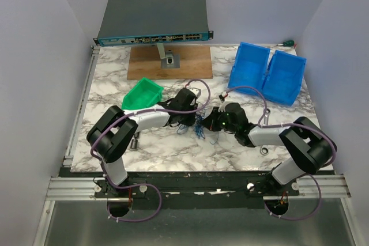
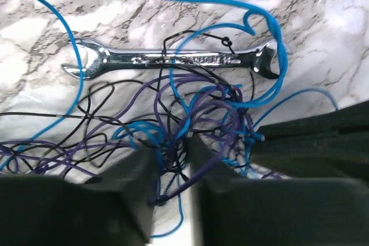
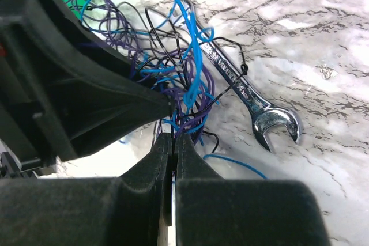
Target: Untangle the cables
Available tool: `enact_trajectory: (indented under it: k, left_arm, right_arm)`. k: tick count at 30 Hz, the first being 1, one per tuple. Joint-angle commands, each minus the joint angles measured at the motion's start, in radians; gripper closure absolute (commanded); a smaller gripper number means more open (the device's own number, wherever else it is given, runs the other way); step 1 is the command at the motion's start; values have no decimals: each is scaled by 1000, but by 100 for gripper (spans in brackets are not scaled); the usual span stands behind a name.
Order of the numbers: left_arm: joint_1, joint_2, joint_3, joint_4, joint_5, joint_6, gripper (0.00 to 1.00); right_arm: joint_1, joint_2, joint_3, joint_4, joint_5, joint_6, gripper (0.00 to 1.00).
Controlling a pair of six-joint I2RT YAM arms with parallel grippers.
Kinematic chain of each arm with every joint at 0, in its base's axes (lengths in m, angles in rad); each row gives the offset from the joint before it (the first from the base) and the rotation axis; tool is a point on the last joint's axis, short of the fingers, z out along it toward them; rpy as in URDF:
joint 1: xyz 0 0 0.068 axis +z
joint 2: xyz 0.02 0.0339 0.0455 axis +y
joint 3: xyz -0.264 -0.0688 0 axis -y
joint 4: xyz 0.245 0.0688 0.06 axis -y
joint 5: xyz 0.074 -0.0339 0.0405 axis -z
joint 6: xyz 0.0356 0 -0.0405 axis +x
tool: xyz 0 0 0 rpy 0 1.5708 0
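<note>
The cables [image 1: 200, 126] are a scribbly bundle of thin blue, purple and black wires in the middle of the marble table, between my two grippers. My left gripper [image 2: 173, 151] stands a little open, and several strands of the cables [image 2: 196, 102] run through the gap between its fingers. My right gripper [image 3: 174, 137] is shut, pinching a few strands at the near edge of the cables [image 3: 184, 79]. From above, the left gripper [image 1: 193, 119] and the right gripper [image 1: 210, 125] face each other closely across the bundle.
A silver wrench [image 2: 173, 60] lies under the wires, also seen as the wrench [image 3: 242, 90]. A green bin [image 1: 141, 93] sits behind the left arm and blue bins [image 1: 268, 72] at the back right. A network switch [image 1: 153, 18] and a wooden board [image 1: 170, 61] are at the back.
</note>
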Motion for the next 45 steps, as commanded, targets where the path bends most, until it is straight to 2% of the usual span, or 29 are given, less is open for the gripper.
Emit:
enact_trajectory:
  k: [1, 2, 4, 7, 11, 16, 19, 20, 21, 23, 24, 25, 29, 33, 37, 42, 45]
  left_arm:
    - [-6, 56, 43, -64, -88, -1, 92]
    - [-4, 57, 41, -66, -102, -6, 100]
    - [-5, 20, 11, -65, -123, -17, 100]
    - [-5, -114, -74, -49, -138, -25, 100]
    - [-4, -266, -139, -117, -146, -15, 100]
    - [10, -354, -245, -88, -129, -29, 100]
    - [47, -366, -324, 0, -39, -62, 100]
    - [52, -367, -337, 24, 8, -66, 100]
    - [53, -367, -348, 53, 33, -64, 100]
    - [53, -365, -362, 109, 129, -45, 100]
    - [51, -360, -361, 135, 180, -38, 100]
    - [51, -352, -358, 154, 232, -32, 100]
    - [48, -320, -327, 172, 345, -10, 100]
    - [41, -325, -325, 204, 417, 3, 100]
    - [29, -321, -318, 219, 458, 3, 100]
    - [26, -322, -316, 259, 490, -12, 100]
    - [26, -318, -295, 242, 470, -15, 100]
  right_arm:
    - [-1, -55, -29, 28, 17, 7, 99]
    - [-2, -66, -33, 21, 32, 5, 99]
    - [-1, -93, -40, -15, 102, 7, 99]
    - [-1, -149, -41, -119, 331, 33, 99]
    - [-13, -217, -42, -256, 570, 86, 99]
    - [-39, -336, -75, -343, 764, 140, 99]
    - [-52, -422, -100, -389, 838, 159, 99]
    - [-56, -453, -115, -362, 793, 119, 97]
    - [-56, -479, -133, -307, 721, 69, 79]
    - [-55, -510, -189, -157, 515, -15, 32]
    - [-55, -514, -208, -84, 415, -39, 21]
    - [-54, -511, -224, -28, 331, -64, 17]
    - [-55, -437, -213, 95, 25, -115, 21]
    - [-54, -333, -191, 186, -150, -111, 24]
    - [-54, -251, -169, 241, -273, -94, 30]
    - [-51, -192, -153, 270, -332, -83, 31]
    - [-49, -166, -135, 253, -335, -85, 37]
